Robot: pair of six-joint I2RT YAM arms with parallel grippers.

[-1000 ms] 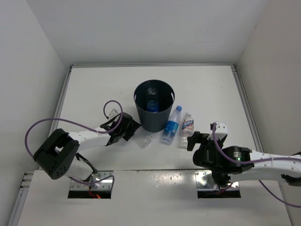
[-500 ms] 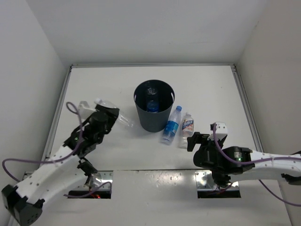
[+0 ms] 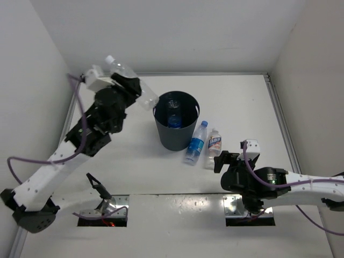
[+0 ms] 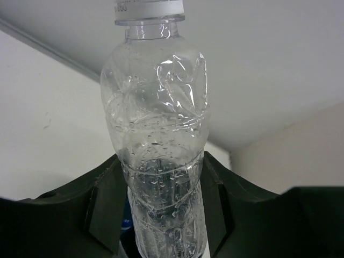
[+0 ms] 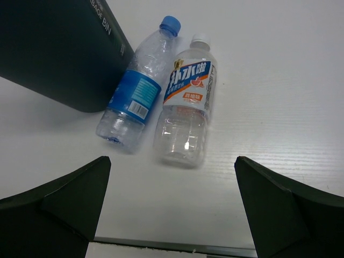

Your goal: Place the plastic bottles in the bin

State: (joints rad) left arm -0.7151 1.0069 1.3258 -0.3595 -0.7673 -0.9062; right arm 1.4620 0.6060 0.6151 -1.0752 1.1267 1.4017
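My left gripper is shut on the unlabelled clear bottle and holds it high, tilted, just left of the bin's rim. In the left wrist view both fingers clamp that bottle at its lower body, with the cap at the top. The dark round bin stands mid-table with a blue-labelled bottle inside. Another blue-labelled bottle and a white-blue labelled bottle lie right of the bin. My right gripper is open and empty, just near of them. The right wrist view shows the bin, both bottles and the gripper.
White walls close in the table on the left, back and right. A metal rail runs along the table's right edge. Purple cables hang from the left arm. Two cut-outs with mounts sit at the near edge.
My left arm has lifted the unlabelled bottle from the table left of the bin, up and back to beside the bin's rim. The right arm has not moved.
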